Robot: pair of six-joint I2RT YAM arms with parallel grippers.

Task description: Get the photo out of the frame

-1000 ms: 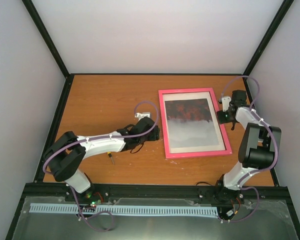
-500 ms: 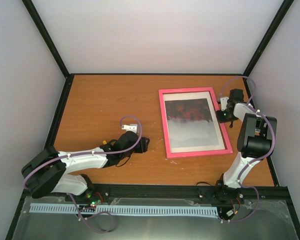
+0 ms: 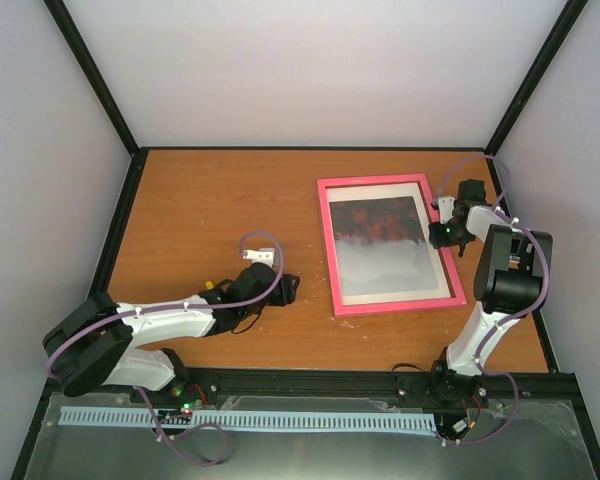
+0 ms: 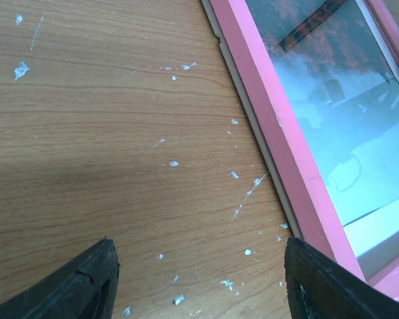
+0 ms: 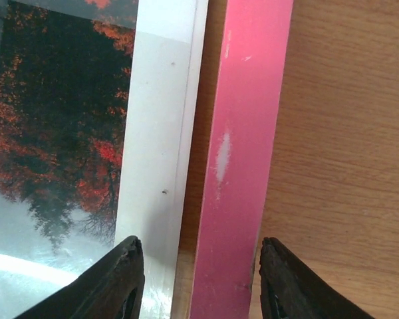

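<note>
The frame (image 3: 336, 260) has a thin pink border and lies flat on the table right of centre. The photo (image 3: 385, 245), dark red and black at the far half and pale grey-white at the near half, lies inside it. My right gripper (image 3: 442, 233) is open over the frame's right border (image 5: 243, 153), one finger over the photo's white margin (image 5: 161, 133), the other over the table. My left gripper (image 3: 285, 288) is open and empty, low over the table just left of the frame's left border (image 4: 279, 126).
The wooden table (image 3: 210, 210) is walled by a black-edged enclosure. A small yellow-handled screwdriver (image 3: 210, 284) peeks out beside my left arm. White flecks (image 4: 174, 163) dot the wood between my left fingers.
My left arm pulled back and swung toward the near left a second ago, then nearly stopped. My right gripper moved lower over the frame's right border.
</note>
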